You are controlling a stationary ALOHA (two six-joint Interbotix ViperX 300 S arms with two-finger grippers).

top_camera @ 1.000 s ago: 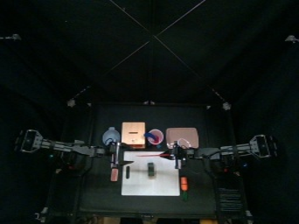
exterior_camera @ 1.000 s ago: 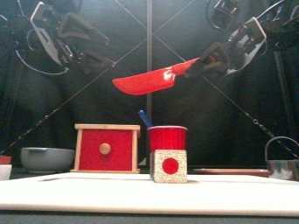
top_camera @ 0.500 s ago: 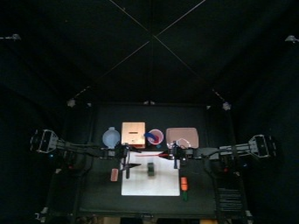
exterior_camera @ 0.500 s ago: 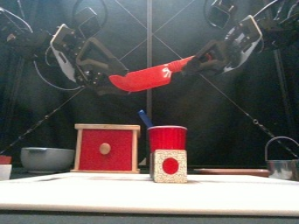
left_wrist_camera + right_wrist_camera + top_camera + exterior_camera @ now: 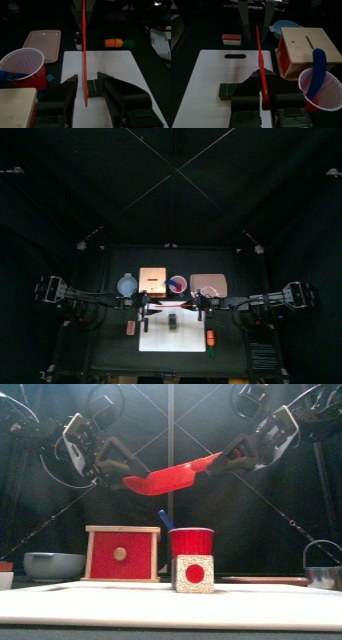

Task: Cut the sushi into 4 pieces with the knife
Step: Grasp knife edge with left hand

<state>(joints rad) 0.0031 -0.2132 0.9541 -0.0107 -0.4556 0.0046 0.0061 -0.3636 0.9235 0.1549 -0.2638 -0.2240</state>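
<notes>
Bench (image 5: pixel 114 353) has sushi (image 5: pixel 194 573) on board (image 5: pixel 211 75); overhead, right fingers (image 5: pixel 248 97) clamp knife (image 5: pixel 167 477) handle, left fingers (image 5: pixel 69 92) open around blade, seemingly clear.

Held knife (image 5: pixel 171 476): red. Cup (image 5: pixel 191 542): red; knife in cup (image 5: pixel 166 518): blue. Box (image 5: pixel 122 553): pale wood, red drawer front. Bowl (image 5: pixel 54 565): blue-grey. Board (image 5: pixel 174 599): white. Sushi (image 5: pixel 194 573) face: pale, speckled, red centre.

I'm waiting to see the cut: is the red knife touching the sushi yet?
Apart. The front view shows the knife up in the air, high above the sushi, with a clear dark gap between them.
</notes>
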